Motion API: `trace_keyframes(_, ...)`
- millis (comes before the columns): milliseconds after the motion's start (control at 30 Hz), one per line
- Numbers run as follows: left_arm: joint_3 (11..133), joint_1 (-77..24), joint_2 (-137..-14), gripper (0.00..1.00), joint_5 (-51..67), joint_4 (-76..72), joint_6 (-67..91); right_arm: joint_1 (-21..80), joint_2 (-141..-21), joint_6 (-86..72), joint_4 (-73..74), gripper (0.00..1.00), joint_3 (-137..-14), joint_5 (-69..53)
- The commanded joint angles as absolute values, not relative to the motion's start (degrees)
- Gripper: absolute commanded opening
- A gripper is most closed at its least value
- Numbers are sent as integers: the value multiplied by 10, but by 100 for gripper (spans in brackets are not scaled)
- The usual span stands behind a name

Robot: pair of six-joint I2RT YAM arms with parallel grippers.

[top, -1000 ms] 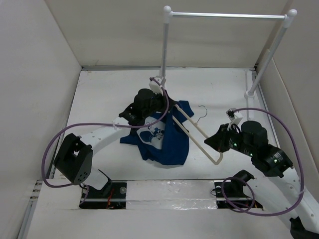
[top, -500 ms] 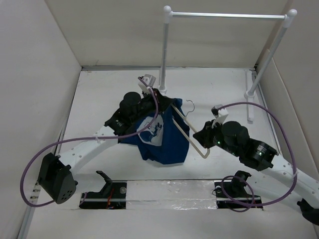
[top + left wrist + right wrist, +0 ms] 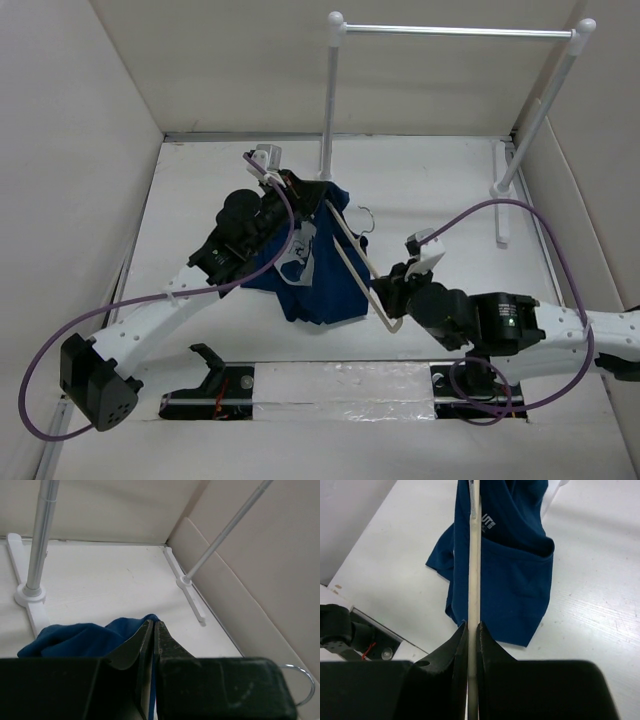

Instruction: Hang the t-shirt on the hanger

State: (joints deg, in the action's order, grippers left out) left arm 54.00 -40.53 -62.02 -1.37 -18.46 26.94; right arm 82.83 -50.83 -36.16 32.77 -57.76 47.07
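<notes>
T-shirt [image 3: 325, 290] in left jaws, hanger [image 3: 474, 580] in right jaws.

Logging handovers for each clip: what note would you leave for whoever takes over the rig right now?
Left gripper: fingers shut on a fold of the t-shirt.
Right gripper: fingers shut on the hanger, near its lower end.
The hanger runs across the t-shirt by the neck label, hook toward the rack.
Done: both things gripped and brought together.
Left: the t-shirt hangs bunched, not draped on the hanger; whether an arm is inside the neck cannot be told.
</notes>
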Motion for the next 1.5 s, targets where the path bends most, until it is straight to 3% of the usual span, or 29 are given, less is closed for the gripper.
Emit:
trace_keyframes(0,564,-409,-598,0,-40,-209,272,869,-506,-470,403,0,-608,584)
trace_keyframes(167,571,-409,-599,0,-32,-207,273,895,-496,-567,491,0,-608,619)
trace_keyframes(400,568,-409,-602,0,26,-220,286,895,-511,-529,450,0,-627,686)
trace_keyframes(633,557,-409,-613,0,133,-272,317,854,-552,-378,263,0,-611,738)
trace_keyframes(900,569,-409,-633,0,257,-316,341,744,-537,-124,-198,0,-482,614)
trace_keyframes(1133,559,-409,-614,0,262,-307,330,744,-572,-83,-286,0,-490,609)
trace_keyframes(1200,567,-409,-598,16,219,-260,287,751,-553,-83,-278,0,-484,611)
trace_keyframes(1233,559,-409,-578,44,201,-253,275,751,-542,-88,-270,0,-474,603)
trace_keyframes(1333,537,-409,-545,78,100,-248,246,751,-481,-115,-220,0,-456,575)
trace_keyframes(1467,517,-395,-540,82,6,-261,224,751,-402,-156,-121,0,-451,522)
